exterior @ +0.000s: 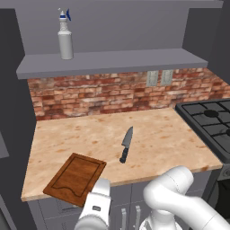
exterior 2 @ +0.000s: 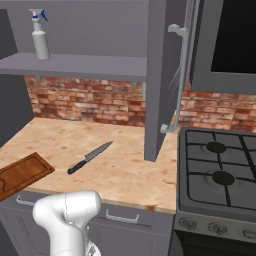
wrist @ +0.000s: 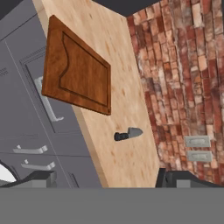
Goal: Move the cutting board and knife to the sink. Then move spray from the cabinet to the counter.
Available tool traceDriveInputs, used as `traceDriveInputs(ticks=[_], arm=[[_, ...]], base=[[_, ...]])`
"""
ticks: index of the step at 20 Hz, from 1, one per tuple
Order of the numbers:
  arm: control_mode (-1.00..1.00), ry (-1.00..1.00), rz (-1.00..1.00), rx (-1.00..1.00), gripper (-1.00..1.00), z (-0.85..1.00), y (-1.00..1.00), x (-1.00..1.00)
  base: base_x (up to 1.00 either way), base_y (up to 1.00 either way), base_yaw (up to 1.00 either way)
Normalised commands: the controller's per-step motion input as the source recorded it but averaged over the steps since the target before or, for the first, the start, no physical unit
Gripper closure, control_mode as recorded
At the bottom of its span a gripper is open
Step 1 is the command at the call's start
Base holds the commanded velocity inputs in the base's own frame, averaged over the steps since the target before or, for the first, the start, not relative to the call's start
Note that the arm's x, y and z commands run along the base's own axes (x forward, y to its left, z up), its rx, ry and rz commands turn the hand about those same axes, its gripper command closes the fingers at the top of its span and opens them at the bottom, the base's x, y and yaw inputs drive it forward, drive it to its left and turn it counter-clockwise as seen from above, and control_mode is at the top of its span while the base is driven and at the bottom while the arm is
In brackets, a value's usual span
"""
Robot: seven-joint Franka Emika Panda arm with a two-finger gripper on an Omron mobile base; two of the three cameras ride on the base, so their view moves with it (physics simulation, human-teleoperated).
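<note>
The light beige wood-grain counter (exterior: 157, 134) carries a flat dark reddish-brown wooden cutting board (exterior: 75, 178), overhanging the front edge, and a small black-handled knife (exterior: 126, 144) lying apart from it. On the plain grey shelf (exterior: 134, 60), a pale grey spray bottle (exterior: 65, 36) stands upright.

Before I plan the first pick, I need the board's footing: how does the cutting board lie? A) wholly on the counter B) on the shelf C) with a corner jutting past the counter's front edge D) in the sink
C: the cutting board lies flat with one corner past the front edge of the counter, over the drawer fronts.
</note>
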Motion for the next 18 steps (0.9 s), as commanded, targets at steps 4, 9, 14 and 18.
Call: traceDriveInputs(ticks=[4,9,14,18], arm=[[-1.0,0.0,0.0,0.0,-1.0,-0.17,0.01,0.17],[-1.0,0.0,0.0,0.0,-1.0,-0.23,0.02,0.21],[-1.0,0.0,0.0,0.0,-1.0,-0.28,0.04,0.19],[-1.0,0.0,0.0,0.0,-1.0,-0.27,0.08,0.07]], base=[[0.0,0.0,0.0],[0.0,0.0,0.0],[0.0,0.0,0.0],[0.0,0.0,0.0]])
